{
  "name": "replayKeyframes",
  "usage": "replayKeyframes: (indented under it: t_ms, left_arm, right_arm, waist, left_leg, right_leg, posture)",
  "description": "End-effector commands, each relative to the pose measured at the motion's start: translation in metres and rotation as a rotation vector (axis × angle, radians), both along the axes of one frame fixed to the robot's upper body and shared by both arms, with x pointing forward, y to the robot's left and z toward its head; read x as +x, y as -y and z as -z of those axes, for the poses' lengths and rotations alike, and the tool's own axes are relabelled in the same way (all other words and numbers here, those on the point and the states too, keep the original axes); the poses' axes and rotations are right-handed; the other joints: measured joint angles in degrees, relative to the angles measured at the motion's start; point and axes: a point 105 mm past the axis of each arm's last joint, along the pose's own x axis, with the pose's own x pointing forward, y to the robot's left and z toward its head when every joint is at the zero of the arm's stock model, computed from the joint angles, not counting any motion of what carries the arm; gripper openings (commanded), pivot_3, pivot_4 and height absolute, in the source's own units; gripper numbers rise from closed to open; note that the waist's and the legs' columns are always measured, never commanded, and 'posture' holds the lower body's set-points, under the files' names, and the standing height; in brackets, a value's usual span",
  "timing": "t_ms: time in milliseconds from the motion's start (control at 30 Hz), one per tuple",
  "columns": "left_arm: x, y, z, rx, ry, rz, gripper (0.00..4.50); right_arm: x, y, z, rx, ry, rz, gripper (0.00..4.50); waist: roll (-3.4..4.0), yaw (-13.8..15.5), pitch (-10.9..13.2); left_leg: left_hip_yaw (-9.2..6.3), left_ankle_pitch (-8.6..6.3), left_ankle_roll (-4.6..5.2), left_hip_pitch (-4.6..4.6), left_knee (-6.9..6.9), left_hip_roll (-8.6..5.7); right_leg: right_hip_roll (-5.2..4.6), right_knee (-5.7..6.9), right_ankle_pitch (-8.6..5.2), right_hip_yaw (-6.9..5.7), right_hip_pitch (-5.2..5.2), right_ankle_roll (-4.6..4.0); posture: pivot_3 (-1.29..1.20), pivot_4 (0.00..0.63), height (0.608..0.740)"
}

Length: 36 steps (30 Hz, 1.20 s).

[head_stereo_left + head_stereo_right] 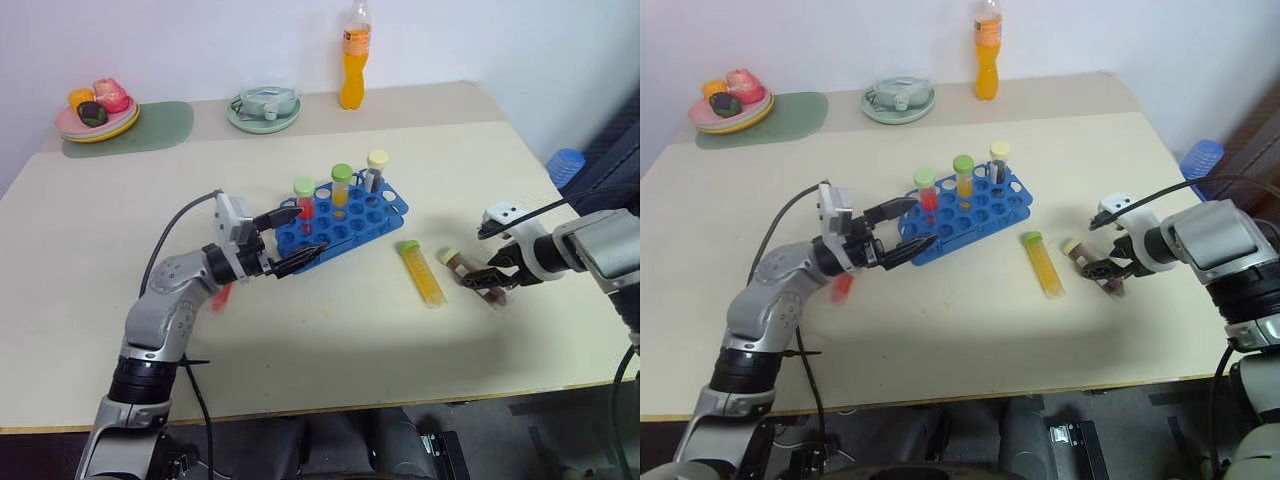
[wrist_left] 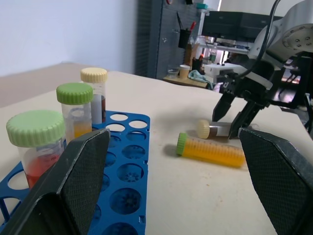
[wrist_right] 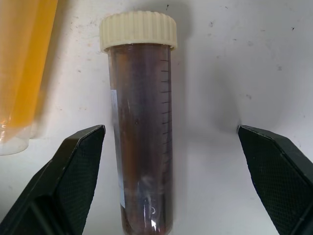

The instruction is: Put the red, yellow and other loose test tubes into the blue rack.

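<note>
The blue rack (image 1: pixel 345 222) sits mid-table with three capped tubes standing in it: red (image 1: pixel 304 203), yellow (image 1: pixel 341 190) and dark with a cream cap (image 1: pixel 375 172). Two loose test tubes lie to its right: a yellow one with a green cap (image 1: pixel 423 275) and a brown one with a cream cap (image 3: pixel 142 132). My right gripper (image 1: pixel 493 280) is open, pointing down, its fingers on either side of the brown tube without touching it. My left gripper (image 1: pixel 308 231) is open at the rack's near-left corner, holding nothing. A small blurred red thing (image 1: pixel 221 297) lies by my left forearm.
An orange soda bottle (image 1: pixel 354 60), a pale green dish (image 1: pixel 264 110) and a plate of toy food (image 1: pixel 97 115) on a green mat (image 1: pixel 160 128) stand along the table's far edge. A blue object (image 1: pixel 565 165) sits beyond the right edge.
</note>
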Motion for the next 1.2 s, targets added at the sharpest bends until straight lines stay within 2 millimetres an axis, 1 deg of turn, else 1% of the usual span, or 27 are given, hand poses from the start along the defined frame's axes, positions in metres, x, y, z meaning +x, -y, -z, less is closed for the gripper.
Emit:
replayKeyframes:
  t_ms: [33,200,233,267,300,367,467,633,733,833,867,933,967,1133,1200]
  left_arm:
    - [-0.004,0.001,-0.007,-0.004,0.041,0.004,4.32]
    - [-0.004,-0.001,-0.007,-0.004,0.041,-0.003,4.32]
    - [-0.004,-0.001,-0.007,-0.004,0.041,-0.003,4.32]
    - [-0.004,-0.001,-0.007,-0.003,0.042,-0.003,4.32]
    - [-0.004,-0.001,-0.007,-0.003,0.042,-0.003,4.32]
    - [-0.004,-0.001,-0.007,-0.001,0.043,-0.004,4.32]
    - [-0.003,-0.001,-0.007,0.000,0.042,-0.002,4.32]
    - [-0.002,0.000,-0.007,0.000,0.041,0.006,4.32]
    - [-0.002,0.000,-0.007,-0.001,0.041,0.008,4.32]
    - [0.000,0.000,-0.008,-0.001,0.041,0.007,4.32]
    - [0.001,-0.001,-0.008,0.000,0.042,0.006,4.32]
    - [0.002,-0.001,-0.009,-0.003,0.045,0.003,4.32]
    - [0.002,-0.002,-0.010,-0.002,0.046,0.002,4.32]
    - [0.004,-0.002,-0.011,0.000,0.050,0.001,4.32]
    - [0.004,-0.002,-0.012,-0.001,0.053,-0.001,4.32]
  right_arm:
    - [0.005,-0.006,-0.009,0.004,0.025,-0.008,4.43]
    - [0.006,-0.015,-0.006,0.013,0.017,-0.026,4.43]
    - [0.006,-0.016,-0.005,0.013,0.017,-0.028,3.91]
    - [0.006,-0.017,-0.005,0.011,0.016,-0.030,3.63]
    - [0.005,-0.017,-0.004,0.007,0.015,-0.034,3.21]
    - [0.004,-0.017,-0.002,0.002,0.014,-0.038,2.17]
    - [0.002,-0.016,0.000,-0.004,0.013,-0.039,0.80]
    - [-0.003,-0.011,0.001,-0.037,0.020,-0.046,0.76]
    - [-0.003,-0.009,-0.006,-0.050,0.064,-0.062,0.76]
    - [0.000,-0.011,-0.015,-0.044,0.128,-0.089,0.76]
    - [0.002,-0.014,-0.020,-0.032,0.163,-0.107,0.76]
    - [0.009,-0.032,-0.039,0.069,0.302,-0.173,0.76]
    - [0.012,-0.037,-0.047,0.098,0.351,-0.176,0.76]
    - [0.021,-0.062,-0.073,0.241,0.569,-0.213,0.76]
    - [0.028,-0.074,-0.092,0.334,0.735,-0.221,0.76]
  waist:
    - [0.00,0.00,0.00]
    - [0.00,-0.09,0.00]
    - [-0.01,-0.08,0.00]
    - [0.00,-0.08,0.00]
    - [-0.01,-0.08,0.00]
    - [0.00,-0.06,0.00]
    - [0.00,-0.04,0.00]
    - [-0.01,0.02,0.00]
    - [-0.01,0.19,0.00]
    - [-0.01,0.25,0.00]
    - [-0.01,0.24,0.00]
    - [-0.01,0.08,0.01]
    - [-0.01,-0.08,0.01]
    - [-0.02,-0.03,0.01]
    - [-0.05,0.03,0.01]
  left_leg:
    - [0.00,0.00,0.00,0.00,0.00,0.00]
    - [0.00,0.00,0.00,0.00,0.00,0.00]
    - [0.00,0.00,0.00,0.00,0.00,0.01]
    - [0.00,0.00,0.00,0.00,0.00,0.01]
    - [0.00,0.00,0.00,0.00,-0.01,0.01]
    - [0.00,0.00,0.00,0.00,-0.01,0.02]
    - [0.00,0.00,0.00,0.00,-0.01,0.01]
    - [0.00,0.00,0.00,0.00,0.00,0.01]
    - [0.00,0.00,0.00,-0.01,0.00,0.01]
    - [0.00,0.00,0.00,-0.02,0.00,0.00]
    - [0.00,0.00,0.00,-0.01,0.00,0.00]
    - [-0.01,0.00,0.00,-0.02,-0.01,0.00]
    - [0.01,0.00,0.00,-0.02,-0.01,0.00]
    - [0.00,0.00,-0.01,0.00,-0.02,0.03]
    - [-0.01,0.00,-0.01,-0.01,0.00,0.00]
  right_leg:
    - [0.00,0.00,0.00,0.00,0.00,0.00]
    - [0.00,0.00,0.00,0.00,-0.01,0.00]
    - [0.01,0.00,0.00,0.00,-0.01,0.00]
    - [0.01,0.00,0.00,0.00,-0.01,0.00]
    - [0.01,0.01,0.00,0.00,-0.01,0.00]
    - [0.02,0.01,0.00,0.00,-0.02,0.00]
    - [0.01,0.01,0.00,0.00,-0.01,0.00]
    - [0.01,0.01,0.00,0.00,-0.01,0.00]
    - [0.01,0.01,0.00,0.00,-0.01,0.00]
    - [0.00,0.00,0.00,-0.01,-0.01,0.00]
    - [0.00,0.00,0.00,-0.01,-0.01,0.00]
    - [0.00,0.00,0.00,-0.01,-0.01,0.00]
    - [0.00,0.00,0.00,0.00,-0.03,0.00]
    - [0.03,0.04,0.00,0.00,-0.04,0.00]
    - [0.01,0.03,0.00,-0.01,-0.02,0.00]
  posture:
    - [0.00,0.150,0.740]
    - [0.00,0.150,0.740]
    - [0.00,0.150,0.740]
    - [0.00,0.150,0.740]
    - [0.00,0.150,0.740]
    - [0.00,0.150,0.740]
    - [0.00,0.150,0.740]
    - [0.00,0.150,0.740]
    - [0.00,0.150,0.740]
    - [0.00,0.150,0.740]
    - [0.00,0.150,0.740]
    - [0.00,0.150,0.740]
    - [0.00,0.150,0.740]
    - [0.00,0.150,0.740]
    - [0.00,0.150,0.740]
